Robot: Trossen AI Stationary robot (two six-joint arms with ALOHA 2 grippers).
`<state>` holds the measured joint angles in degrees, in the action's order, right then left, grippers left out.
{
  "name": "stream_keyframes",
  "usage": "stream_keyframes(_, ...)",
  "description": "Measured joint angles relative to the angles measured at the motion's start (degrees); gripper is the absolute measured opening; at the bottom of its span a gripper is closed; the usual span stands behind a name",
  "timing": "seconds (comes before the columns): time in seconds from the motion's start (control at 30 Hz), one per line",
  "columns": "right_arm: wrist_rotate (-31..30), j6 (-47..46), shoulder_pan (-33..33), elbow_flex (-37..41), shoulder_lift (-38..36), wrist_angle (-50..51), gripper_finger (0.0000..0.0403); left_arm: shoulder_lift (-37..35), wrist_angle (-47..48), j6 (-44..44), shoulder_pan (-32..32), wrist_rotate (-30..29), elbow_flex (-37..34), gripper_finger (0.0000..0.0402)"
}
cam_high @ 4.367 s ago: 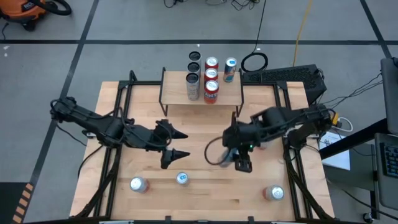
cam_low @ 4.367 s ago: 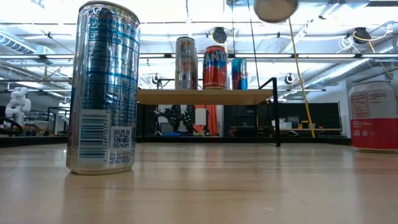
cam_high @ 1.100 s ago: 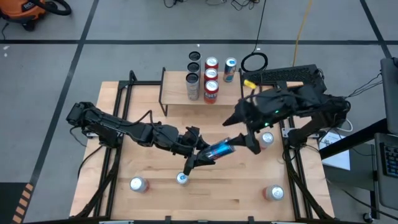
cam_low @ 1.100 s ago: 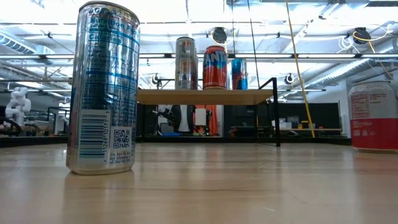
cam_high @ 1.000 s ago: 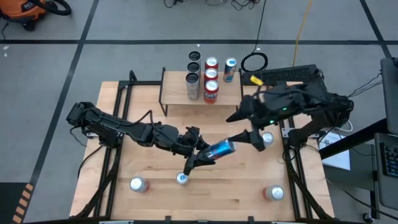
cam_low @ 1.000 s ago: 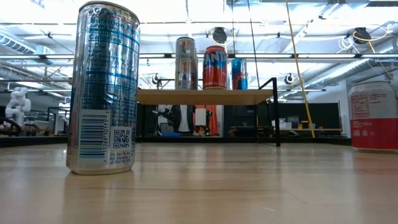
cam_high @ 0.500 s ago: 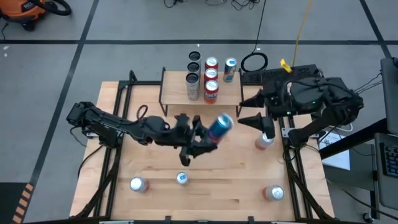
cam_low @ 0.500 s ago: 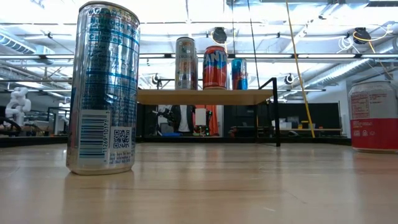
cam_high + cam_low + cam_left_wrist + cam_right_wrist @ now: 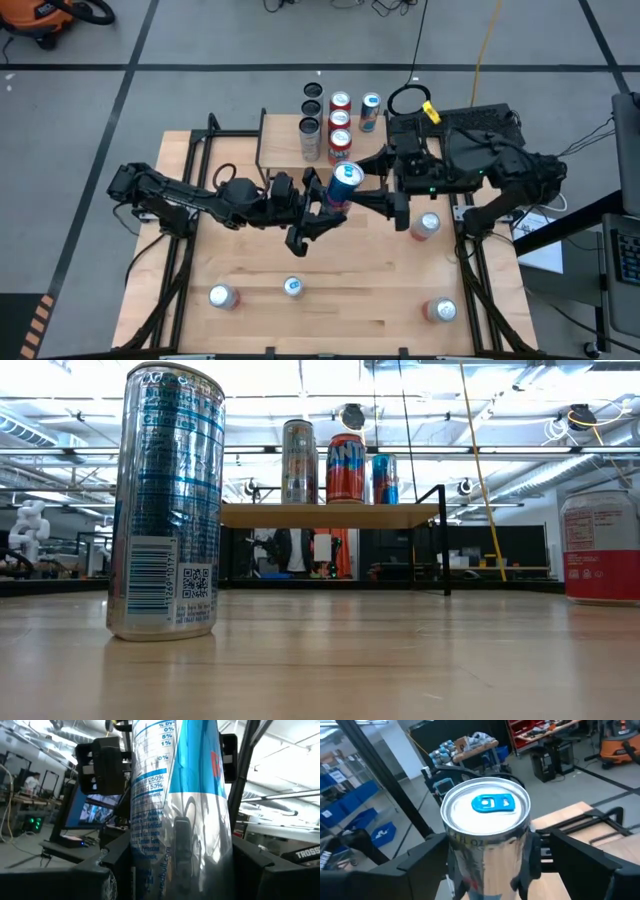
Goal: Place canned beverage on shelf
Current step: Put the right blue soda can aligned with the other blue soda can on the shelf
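Can: tall blue-and-silver aluminium beverage can (image 9: 344, 186), upright, centre of the high view, just below the shelf.
Handling: judged light, thin-walled, slippery; grip mid-body.
Left gripper (image 9: 325, 200): clamped on the can's lower body.
Right gripper (image 9: 372, 183): fingers apart, flanking the can.
Shelf: small light wooden board on black legs (image 9: 372, 148), upper centre.

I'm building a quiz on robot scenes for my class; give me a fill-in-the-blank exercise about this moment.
1. The blue can is held upright above the table by the ____ gripper.
2. In the high view, ____ cans stand on the shelf.
3. The pull tab on the held can's lid is coloured ____.
4. The right gripper has its fingers ____, one on either side of the held can.

Missing words: left; seven; blue; open
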<state>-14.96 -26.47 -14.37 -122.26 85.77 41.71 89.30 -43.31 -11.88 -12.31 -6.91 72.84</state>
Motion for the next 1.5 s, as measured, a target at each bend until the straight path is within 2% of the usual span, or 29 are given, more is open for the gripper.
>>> stream_keyframes(0.33,-1.51,3.6,0.04,0.02,0.95,-7.33,0.032,0.0,-0.15,0.83,0.02,-1.63,0.02,0.023)
stream_keyframes(0.7,-1.44,4.95,0.04,0.02,1.62,-7.02,0.0316,0.01,-1.36,3.65,-0.03,-3.91,0.0,0.023)
stream_keyframes(1.17,-1.57,6.41,0.04,0.02,1.71,-6.54,0.0216,0.0,-1.12,3.81,0.3,-4.25,0.0,0.0234)
stream_keyframes(1.37,-1.51,6.37,0.04,0.02,1.71,-5.54,0.0208,0.02,0.06,3.61,0.26,-4.25,0.0,0.025)
stream_keyframes(1.5,-1.28,7.25,0.04,0.02,1.69,-4.1,0.0211,0.0,0.69,3.37,0.3,-4.46,0.0,0.028)
